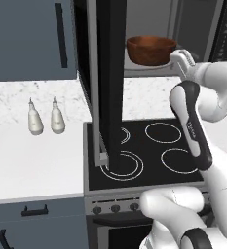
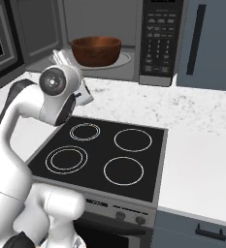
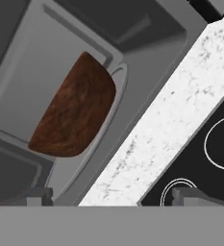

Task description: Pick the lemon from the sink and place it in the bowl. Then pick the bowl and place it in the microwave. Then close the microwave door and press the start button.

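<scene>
Your gripper (image 1: 181, 57) hangs with jaws apart, holding nothing, just outside the microwave (image 2: 134, 43). Its bowl (image 2: 96, 50) sits on the turntable, so you have the door (image 1: 107, 82) and start button left.

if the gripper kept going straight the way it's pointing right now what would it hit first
Most likely the bowl. The open gripper points into the microwave cavity, and the bowl on the turntable sits just off centre ahead. Depth is hard to judge, so it might graze past onto the cavity floor.

No legible txt, keypad blurred.
</scene>
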Controlling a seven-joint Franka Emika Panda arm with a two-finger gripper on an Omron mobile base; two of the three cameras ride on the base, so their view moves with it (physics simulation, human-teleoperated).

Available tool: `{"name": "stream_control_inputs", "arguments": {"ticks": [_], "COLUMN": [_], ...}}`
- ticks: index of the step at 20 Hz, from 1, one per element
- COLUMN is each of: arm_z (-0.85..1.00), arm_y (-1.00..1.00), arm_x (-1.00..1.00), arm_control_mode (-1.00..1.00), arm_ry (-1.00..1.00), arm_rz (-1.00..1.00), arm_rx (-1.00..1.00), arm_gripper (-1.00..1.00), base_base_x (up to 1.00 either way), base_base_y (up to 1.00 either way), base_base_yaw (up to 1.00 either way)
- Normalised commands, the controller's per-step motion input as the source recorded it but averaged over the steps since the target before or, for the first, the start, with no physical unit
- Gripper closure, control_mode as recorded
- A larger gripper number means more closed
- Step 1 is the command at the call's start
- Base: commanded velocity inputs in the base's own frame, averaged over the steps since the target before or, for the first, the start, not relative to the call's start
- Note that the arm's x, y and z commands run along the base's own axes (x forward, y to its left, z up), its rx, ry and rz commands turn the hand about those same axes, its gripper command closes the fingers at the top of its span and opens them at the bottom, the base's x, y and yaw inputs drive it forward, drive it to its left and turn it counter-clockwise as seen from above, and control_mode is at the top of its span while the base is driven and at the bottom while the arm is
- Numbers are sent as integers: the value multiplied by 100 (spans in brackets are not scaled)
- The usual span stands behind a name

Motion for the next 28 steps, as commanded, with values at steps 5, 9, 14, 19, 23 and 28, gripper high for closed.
{"name": "stream_control_inputs", "arguments": {"ticks": [5, 9, 14, 19, 23, 28], "arm_z": [-8, -26, -12, -9, -6, 0], "arm_y": [0, 0, 0, 0, 0, 0], "arm_x": [0, 3, 2, 1, 0, 0], "arm_control_mode": [-100, -100, -100, -100, -100, -100], "arm_ry": [0, 3, 1, 0, -3, -6], "arm_rz": [0, -6, -15, -10, -12, -10], "arm_rx": [-2, -9, -8, -5, -18, -16], "arm_gripper": [-100, -100, -100, -100, -100, -100], "base_base_x": [0, 0, 0, 0, 0, 0], "base_base_y": [0, 0, 0, 0, 0, 0], "base_base_yaw": [0, 0, 0, 0, 0, 0]}}
